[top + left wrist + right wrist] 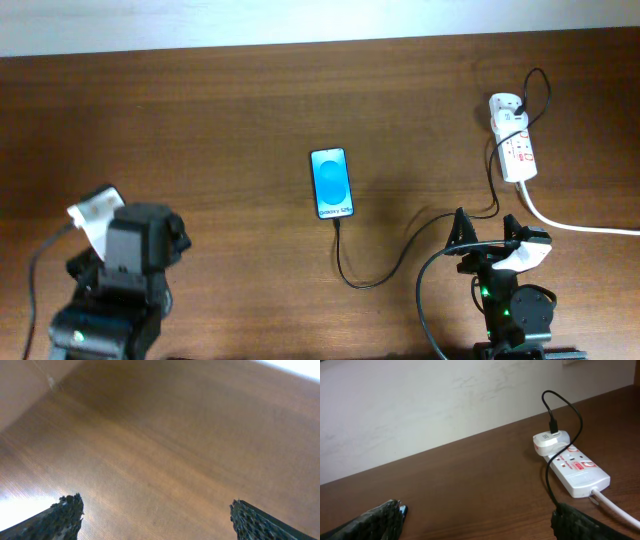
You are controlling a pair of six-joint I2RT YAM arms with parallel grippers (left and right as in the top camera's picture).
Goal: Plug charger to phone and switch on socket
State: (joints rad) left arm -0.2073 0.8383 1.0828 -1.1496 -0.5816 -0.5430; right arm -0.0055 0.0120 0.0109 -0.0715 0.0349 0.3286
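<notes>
The phone [332,183] lies face up mid-table, light-blue screen lit. The charger's black cable [372,277] runs from the phone's near edge, loops right, and rises to its white plug adapter [504,104] seated in the socket [517,148]. In the right wrist view the socket [580,471] and adapter [551,441] sit at the right, and a corner of the phone [402,509] peeks beside the left finger. My right gripper [486,232] [476,519] is open and empty, near the table's front right. My left gripper [156,517] is open and empty over bare wood at front left.
The socket's thick white cord [580,226] runs off the table's right edge. A light wall [420,400] backs the table's far edge. The left arm's gripper and wrist fill the front left corner.
</notes>
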